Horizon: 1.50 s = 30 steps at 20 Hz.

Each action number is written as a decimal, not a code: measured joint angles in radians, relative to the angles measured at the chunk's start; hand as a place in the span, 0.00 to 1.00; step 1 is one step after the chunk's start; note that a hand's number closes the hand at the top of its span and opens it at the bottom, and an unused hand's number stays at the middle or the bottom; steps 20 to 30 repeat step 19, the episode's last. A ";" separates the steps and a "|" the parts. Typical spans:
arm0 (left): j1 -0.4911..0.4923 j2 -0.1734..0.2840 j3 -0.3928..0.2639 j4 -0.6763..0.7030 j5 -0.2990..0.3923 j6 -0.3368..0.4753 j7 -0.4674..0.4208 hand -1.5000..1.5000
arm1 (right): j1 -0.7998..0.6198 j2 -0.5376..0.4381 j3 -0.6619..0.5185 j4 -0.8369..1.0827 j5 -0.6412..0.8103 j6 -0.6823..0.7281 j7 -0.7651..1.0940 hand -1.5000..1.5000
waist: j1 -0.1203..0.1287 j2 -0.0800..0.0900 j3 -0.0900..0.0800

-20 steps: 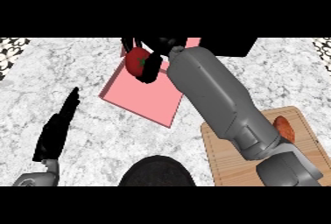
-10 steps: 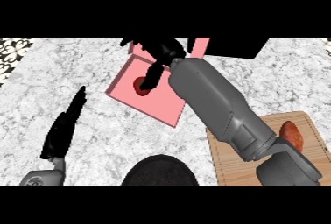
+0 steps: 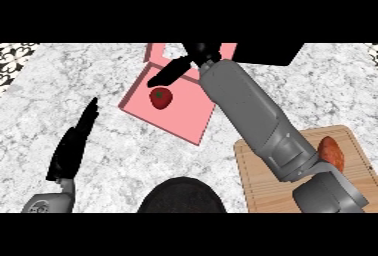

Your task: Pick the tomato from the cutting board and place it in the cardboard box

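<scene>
tomato (image 3: 161, 97) lay inside pink box (image 3: 184, 117), far left | right hand (image 3: 179, 67) above it, fingers released, apparently clear | withdraw straight up; avoid box wall | left hand (image 3: 74, 142) flat, resting near-left

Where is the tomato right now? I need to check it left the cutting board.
In the head view the tomato lies inside the pink box, upper centre, just below the right hand and apart from it.
</scene>
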 measured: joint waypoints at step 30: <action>0.034 0.017 0.023 -0.051 0.012 -0.009 0.008 0.50 | -0.018 -0.361 -0.324 0.232 -0.201 0.224 -0.198 0.00 | -0.024 0.008 0.002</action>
